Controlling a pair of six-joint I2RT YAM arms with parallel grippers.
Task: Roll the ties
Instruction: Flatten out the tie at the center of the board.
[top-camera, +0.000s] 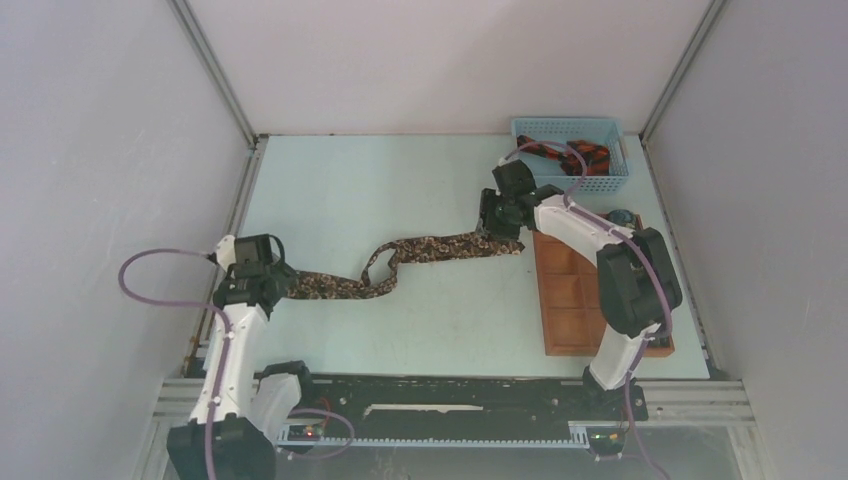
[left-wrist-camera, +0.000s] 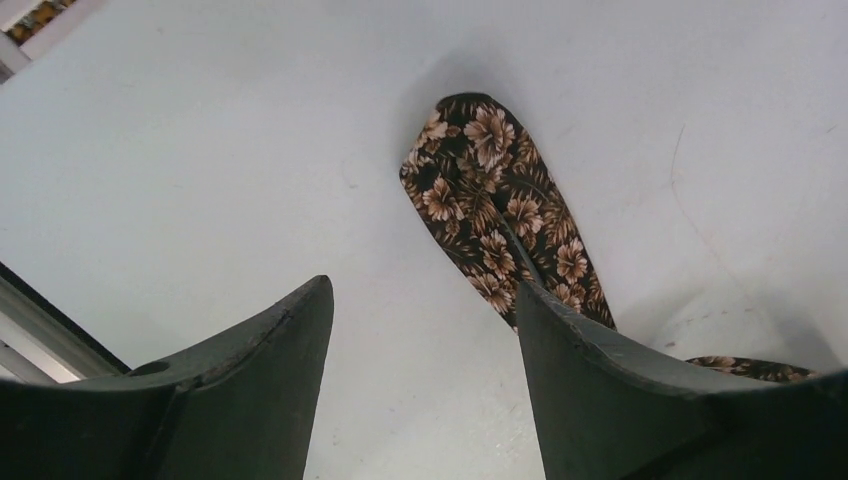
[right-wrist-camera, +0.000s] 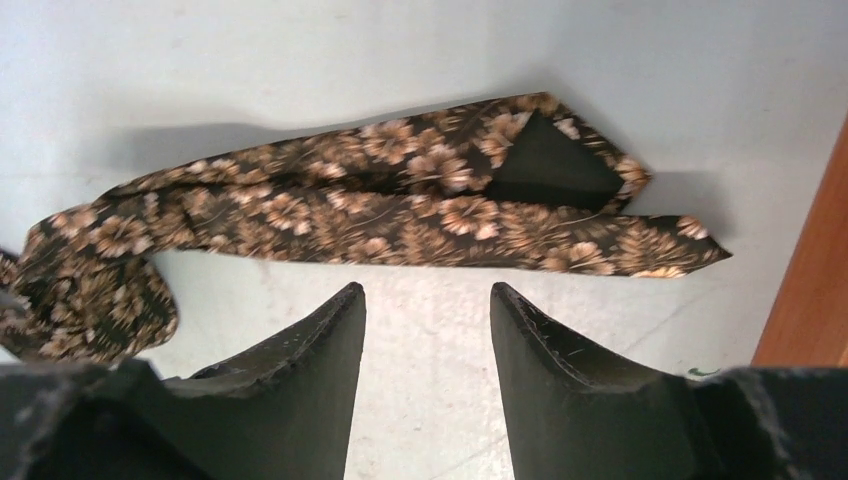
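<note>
A dark brown tie with tan floral print (top-camera: 420, 250) lies stretched across the table, with a loose fold near its middle. Its doubled-over fold (left-wrist-camera: 490, 190) lies flat just ahead of my left gripper (left-wrist-camera: 422, 285), which is open with only bare table between its fingers. In the top view the left gripper (top-camera: 265, 285) sits at that fold. The tie's wide pointed end (right-wrist-camera: 400, 215), one corner folded over, lies just beyond my open right gripper (right-wrist-camera: 425, 290), which is empty and hovers near it in the top view (top-camera: 497, 222). A black and red-orange tie (top-camera: 572, 155) lies in the basket.
A blue mesh basket (top-camera: 530, 128) stands at the back right. An orange-brown tray of square compartments (top-camera: 565, 295) lies along the right side, partly under my right arm; its edge (right-wrist-camera: 815, 280) shows close beside the tie's wide end. Enclosure walls surround the table.
</note>
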